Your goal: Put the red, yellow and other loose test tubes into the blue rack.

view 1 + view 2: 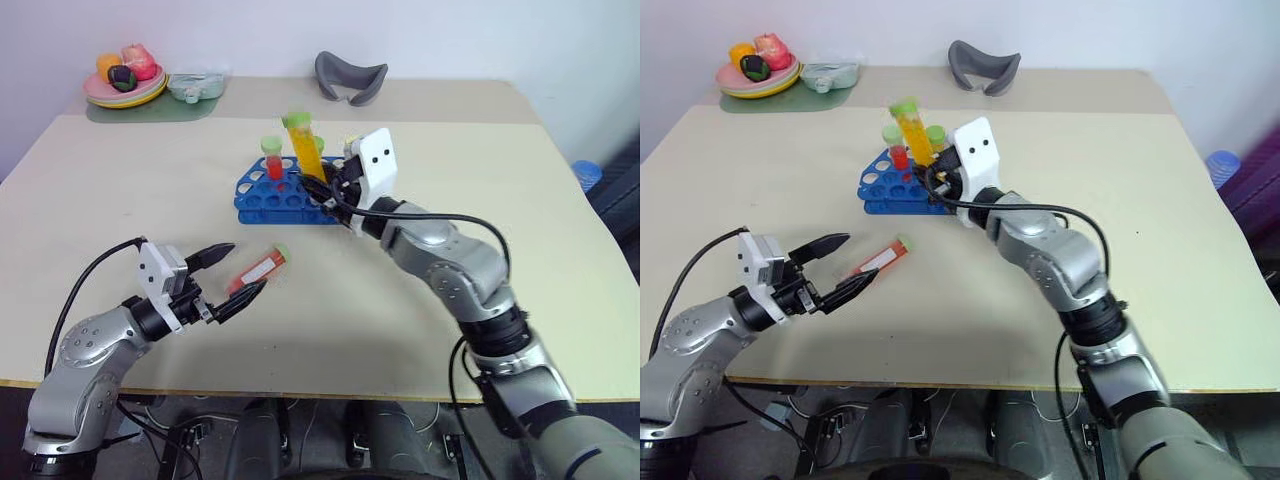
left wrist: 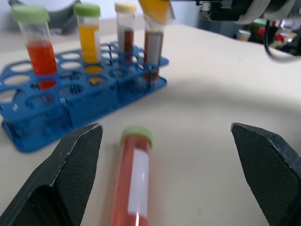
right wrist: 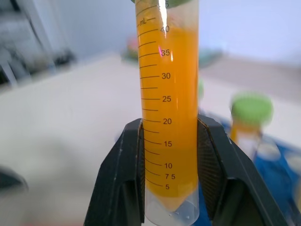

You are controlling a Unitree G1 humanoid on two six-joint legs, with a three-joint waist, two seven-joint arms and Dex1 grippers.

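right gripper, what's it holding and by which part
The right gripper holds the yellow tube upright, its jaws clamping the lower end near the tip.

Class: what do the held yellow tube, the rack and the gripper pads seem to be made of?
Yellow tube: clear, glossy plastic, probably; printed scale and highlights show.
Rack: bright blue moulded plastic, smooth with a slight sheen.
Right gripper pads: black, matt, finely dimpled, likely rubber; shut on the tube.
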